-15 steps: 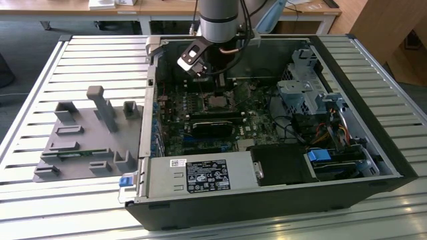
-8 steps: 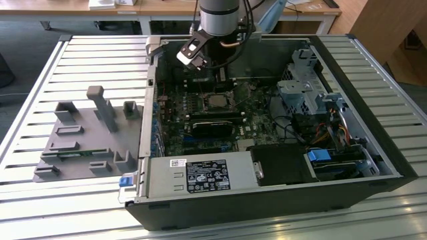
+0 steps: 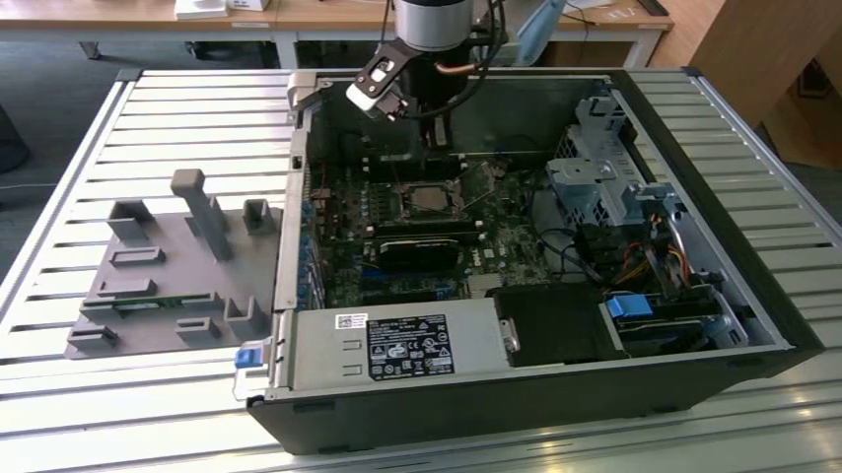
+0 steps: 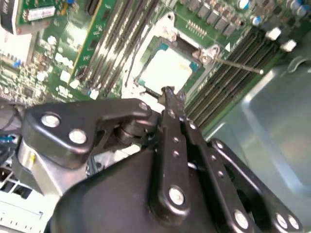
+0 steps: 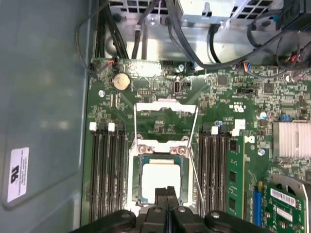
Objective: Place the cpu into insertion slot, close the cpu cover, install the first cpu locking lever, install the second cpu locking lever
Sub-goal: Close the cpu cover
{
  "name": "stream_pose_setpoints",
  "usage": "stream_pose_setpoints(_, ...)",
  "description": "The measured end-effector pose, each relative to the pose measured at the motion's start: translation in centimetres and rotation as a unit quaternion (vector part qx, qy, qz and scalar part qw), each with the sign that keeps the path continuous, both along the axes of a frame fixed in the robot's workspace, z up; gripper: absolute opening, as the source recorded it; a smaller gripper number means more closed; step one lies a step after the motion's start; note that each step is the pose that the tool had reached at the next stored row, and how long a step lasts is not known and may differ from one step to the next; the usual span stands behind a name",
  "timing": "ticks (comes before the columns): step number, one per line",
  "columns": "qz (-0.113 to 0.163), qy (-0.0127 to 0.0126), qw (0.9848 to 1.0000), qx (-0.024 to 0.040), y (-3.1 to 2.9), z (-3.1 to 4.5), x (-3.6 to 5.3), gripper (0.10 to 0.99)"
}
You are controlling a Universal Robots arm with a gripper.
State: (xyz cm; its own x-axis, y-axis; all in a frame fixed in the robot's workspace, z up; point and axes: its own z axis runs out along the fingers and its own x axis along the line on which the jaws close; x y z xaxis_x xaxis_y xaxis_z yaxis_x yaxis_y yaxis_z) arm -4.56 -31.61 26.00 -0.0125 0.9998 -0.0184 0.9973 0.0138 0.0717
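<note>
Slatted metal makes up the surface (image 3: 79, 148), and on it lies an open black computer case (image 3: 526, 404). Inside the case are a green motherboard (image 3: 349, 246), a grey power supply (image 3: 394, 345) along the near wall, a long black heatsink block (image 3: 421, 251) and a metal drive cage (image 3: 593, 182) with bundled cables (image 3: 658, 261) on the exterior view's right. Beside the case, on the exterior view's left, sits a grey fixture tray (image 3: 158, 261) with raised posts and shallow pockets. One pocket holds a small green module (image 3: 148, 305).

The cpu (image 5: 159, 180) is seated in its socket on the motherboard, its pale silvery top facing up, and it shows in both wrist views (image 4: 167, 68). The cpu cover (image 5: 165, 105) seems to be swung up off the socket at the far side, with green board visible through its window. A thin lever rod (image 4: 238, 63) sticks out past the socket, unlatched.

The end effector (image 3: 441, 133) hangs inside the case just above the socket. Its two black fingers are pressed together with nothing visible between them, and their tips are over the near edge of the cpu in the first wrist view (image 5: 166, 196). Memory slots (image 5: 104, 170) run along both sides of the socket.
</note>
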Motion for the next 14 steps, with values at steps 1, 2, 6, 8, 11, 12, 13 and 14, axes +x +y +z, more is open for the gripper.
stream_pose_setpoints(1, 0.000, 0.0000, 1.0000, 0.0000, -0.09, 0.00, 0.00, 0.106)
stream_pose_setpoints(2, 0.000, 0.0000, 1.0000, 0.0000, -0.16, 0.00, 0.00, 0.106)
stream_pose_setpoints(6, 0.000, 0.0011, 1.0000, 0.0000, -0.30, -0.01, 0.27, 0.106)
stream_pose_setpoints(8, 0.000, 0.0059, 1.0000, 0.0001, -0.31, -0.01, 0.74, 0.106)
stream_pose_setpoints(11, 0.000, 0.0155, 0.9999, 0.0009, -0.31, -0.02, 1.56, 0.106)
stream_pose_setpoints(12, 0.000, 0.0163, 0.9999, 0.0009, -0.32, -0.02, 1.72, 0.106)
stream_pose_setpoints(13, 0.001, 0.0163, 0.9999, 0.0009, -0.32, -0.02, 1.78, 0.106)
stream_pose_setpoints(14, 0.002, 0.0164, 0.9999, 0.0009, -0.32, -0.02, 1.87, 0.106)
